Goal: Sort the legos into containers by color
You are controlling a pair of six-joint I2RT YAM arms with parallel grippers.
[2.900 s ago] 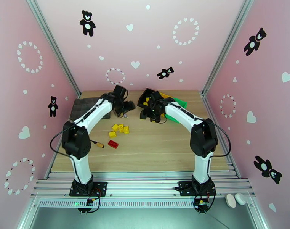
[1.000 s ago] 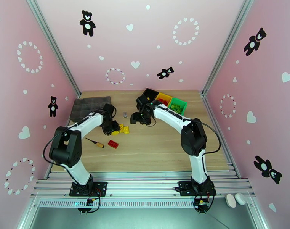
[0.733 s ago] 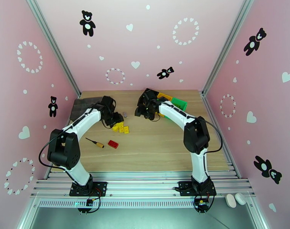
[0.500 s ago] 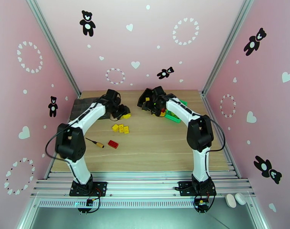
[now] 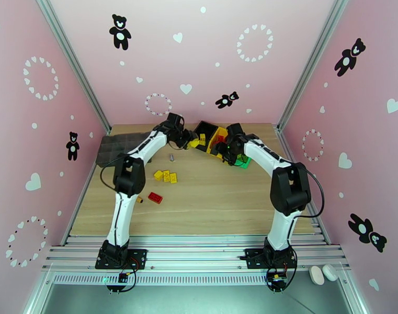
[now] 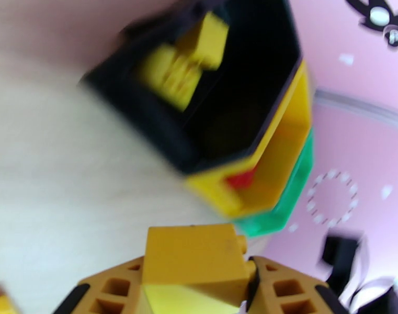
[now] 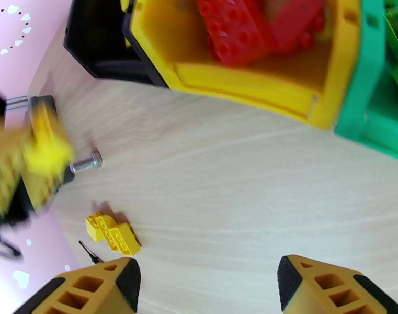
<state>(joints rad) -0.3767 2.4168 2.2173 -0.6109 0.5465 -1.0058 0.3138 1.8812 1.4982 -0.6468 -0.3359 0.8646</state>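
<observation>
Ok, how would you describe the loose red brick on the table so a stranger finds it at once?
Look at the wooden table, on its left half. Below the small group of yellow bricks, nearer the arm bases, lies the red brick. It is the only red one on the wood.

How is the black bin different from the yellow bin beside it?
The black bin holds yellow legos; the yellow bin holds red legos. The black bin sits at the row's end; the yellow bin sits in the middle, against the green bin. Both are open-topped and joined together.
</observation>
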